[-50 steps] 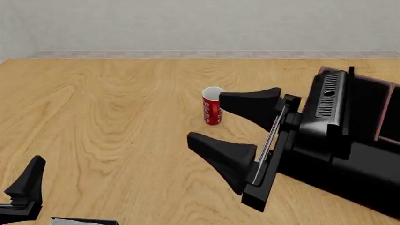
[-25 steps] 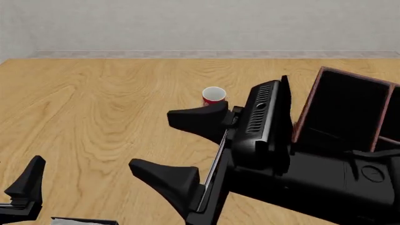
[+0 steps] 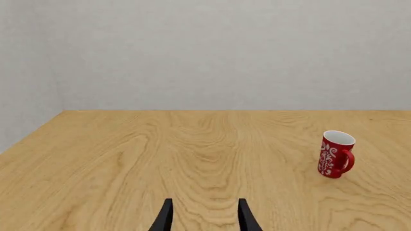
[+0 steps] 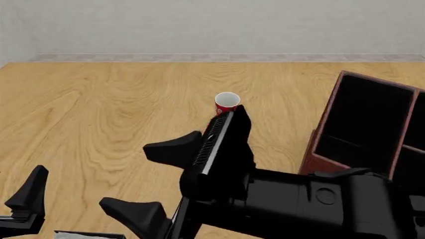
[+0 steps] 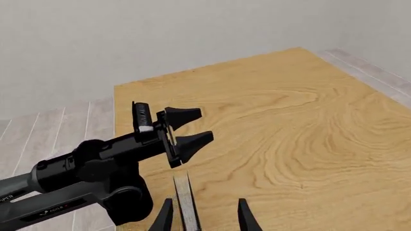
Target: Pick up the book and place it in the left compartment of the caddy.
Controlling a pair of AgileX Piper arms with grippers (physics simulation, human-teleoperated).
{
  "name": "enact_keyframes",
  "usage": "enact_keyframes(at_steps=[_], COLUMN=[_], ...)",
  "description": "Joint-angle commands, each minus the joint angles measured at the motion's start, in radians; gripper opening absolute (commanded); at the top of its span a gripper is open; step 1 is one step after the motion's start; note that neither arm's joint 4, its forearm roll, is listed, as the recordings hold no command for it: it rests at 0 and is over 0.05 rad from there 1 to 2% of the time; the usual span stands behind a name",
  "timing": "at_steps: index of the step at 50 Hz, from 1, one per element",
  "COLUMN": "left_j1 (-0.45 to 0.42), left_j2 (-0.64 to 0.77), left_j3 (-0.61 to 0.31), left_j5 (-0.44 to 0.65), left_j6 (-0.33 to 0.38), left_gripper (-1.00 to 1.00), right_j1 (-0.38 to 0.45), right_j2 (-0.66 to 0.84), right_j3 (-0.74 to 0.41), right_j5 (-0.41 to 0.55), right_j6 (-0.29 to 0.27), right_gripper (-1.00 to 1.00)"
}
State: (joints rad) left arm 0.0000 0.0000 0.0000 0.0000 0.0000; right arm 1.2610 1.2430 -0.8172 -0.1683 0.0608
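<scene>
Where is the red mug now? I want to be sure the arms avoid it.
In the front view the red mug stands upright mid-table, just beyond the right arm and left of the caddy.

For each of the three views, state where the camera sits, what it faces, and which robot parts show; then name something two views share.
Left wrist: behind the left pincer, facing the table and red mug; fingertips show.
Front: above and behind the arms, facing the mug and caddy; right pincer and left pincer show.
Right wrist: behind the right pincer, facing the left arm and book.
Shared: the mug, in the left wrist and front views.
</scene>
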Motion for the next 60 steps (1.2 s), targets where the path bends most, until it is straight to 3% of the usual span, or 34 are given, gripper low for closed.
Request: enact_keyframes(at_steps=[1,15,60], left_j1=[0.000,0.000,0.000], left_j2=[0.000,0.000,0.000], left_j3=[0.000,0.000,0.000], left_j5=[0.000,0.000,0.000], left_j6=[0.000,0.000,0.000], left_gripper=[1.00,1.00,1.00], right_j1=[0.016,0.032,0.032], right_j2=[0.074,0.137,0.300], right_j3=[-0.018,-0.037,0.009], right_j5=[-0.011,-0.010,-0.137], right_j6=[0.012,0.019,0.051], right_gripper=[1.00,1.00,1.00])
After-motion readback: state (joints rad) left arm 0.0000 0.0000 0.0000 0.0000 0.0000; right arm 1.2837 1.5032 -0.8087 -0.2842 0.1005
